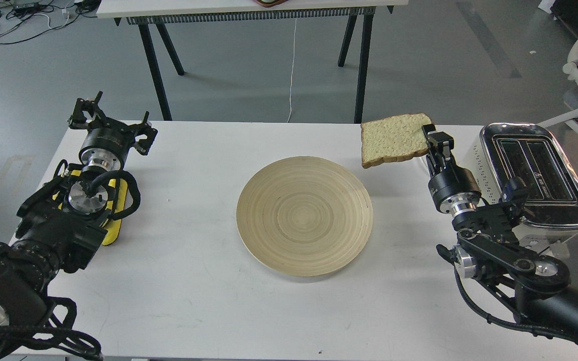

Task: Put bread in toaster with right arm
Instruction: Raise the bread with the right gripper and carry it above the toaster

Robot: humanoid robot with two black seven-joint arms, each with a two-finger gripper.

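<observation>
My right gripper (pixel 432 140) pinches only the bread's (pixel 394 139) edge; it may droop, missing the toaster (pixel 535 173) slot.

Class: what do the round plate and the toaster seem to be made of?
Plate: likely wood or bamboo, matte tan, with concentric ring grain. Toaster: shiny chrome-like metal top that reflects the room; white sides with dotted holes, perhaps painted metal or plastic.

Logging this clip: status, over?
Right gripper shut on bread slice, held above table, left of toaster. Left gripper open, idle. Both slots clear.
</observation>
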